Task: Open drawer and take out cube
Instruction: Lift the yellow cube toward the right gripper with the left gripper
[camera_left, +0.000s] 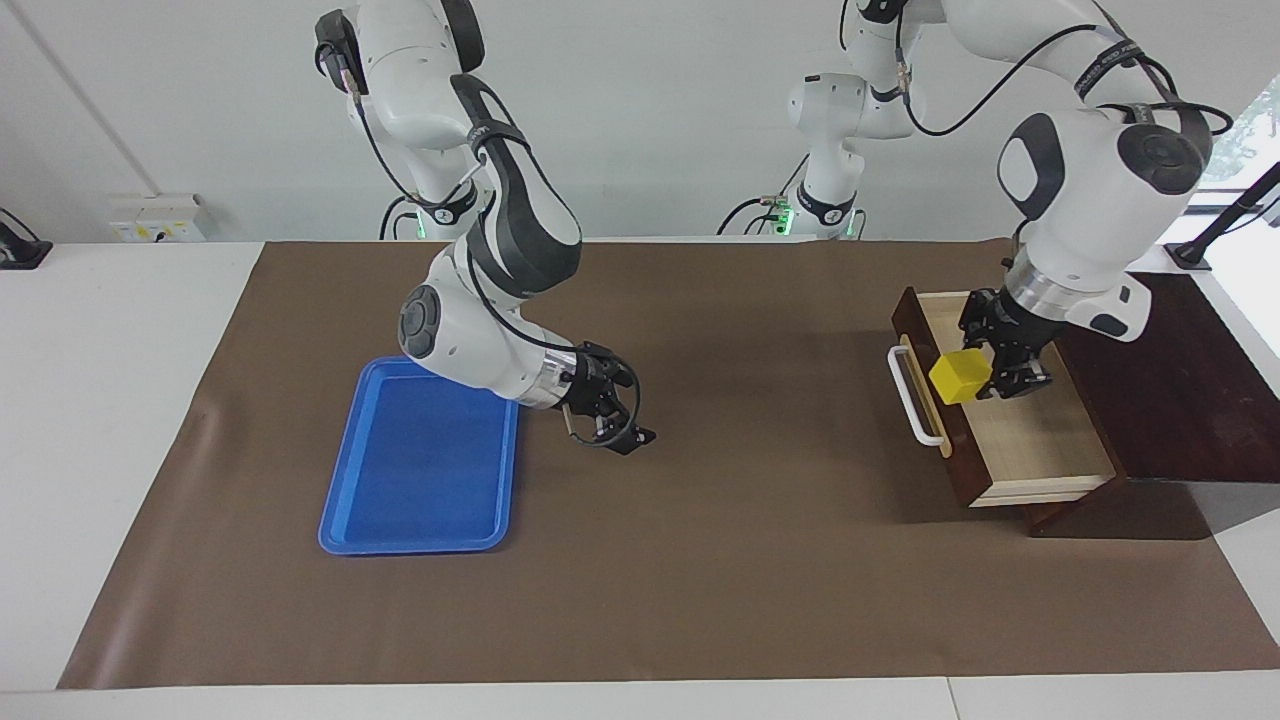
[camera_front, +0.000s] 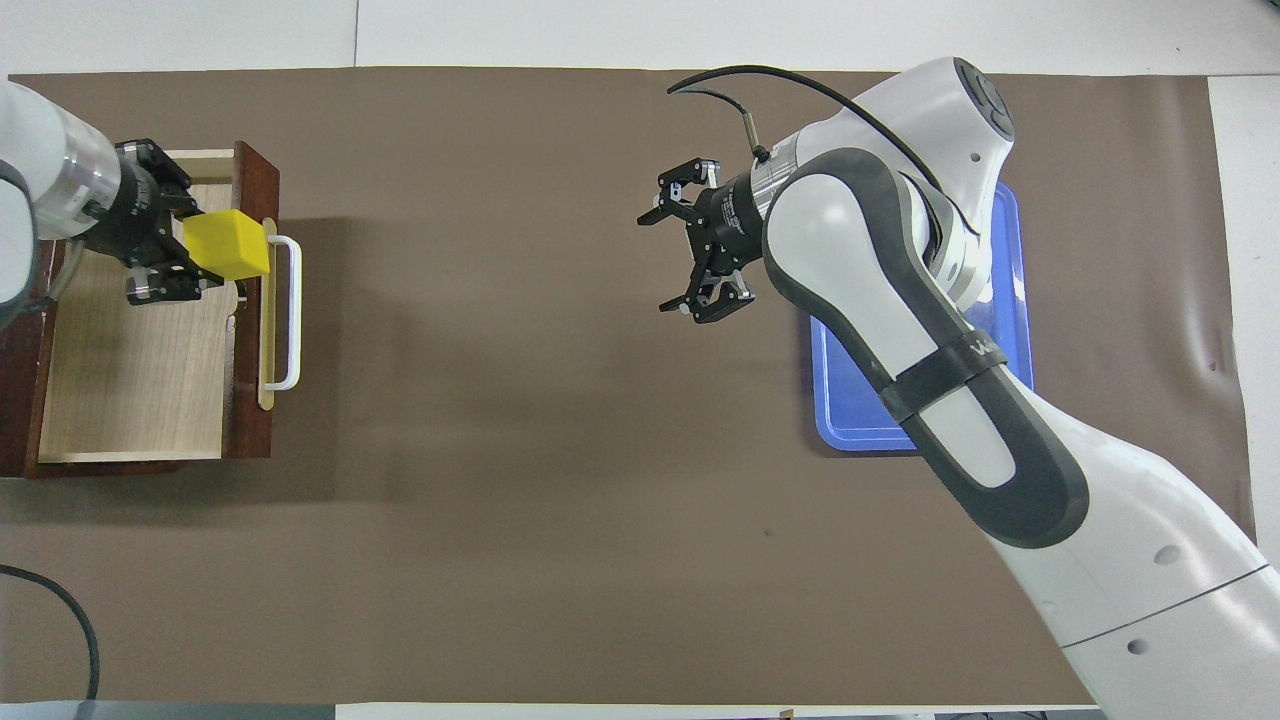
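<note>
The drawer (camera_left: 1040, 450) (camera_front: 130, 380) stands pulled out at the left arm's end of the table, showing its pale wooden floor. Its white bar handle (camera_left: 912, 400) (camera_front: 288, 310) faces the table's middle. My left gripper (camera_left: 978, 372) (camera_front: 196, 250) is shut on the yellow cube (camera_left: 958, 378) (camera_front: 228, 245). It holds the cube in the air over the drawer's dark front board, just above the handle. My right gripper (camera_left: 622, 428) (camera_front: 690, 245) hangs open over the brown mat with nothing between its fingers.
A flat blue tray (camera_left: 420, 470) (camera_front: 850, 410) lies on the mat toward the right arm's end, next to the right gripper and partly covered by that arm in the overhead view. The drawer's dark wooden cabinet (camera_left: 1180, 400) sits at the table's edge.
</note>
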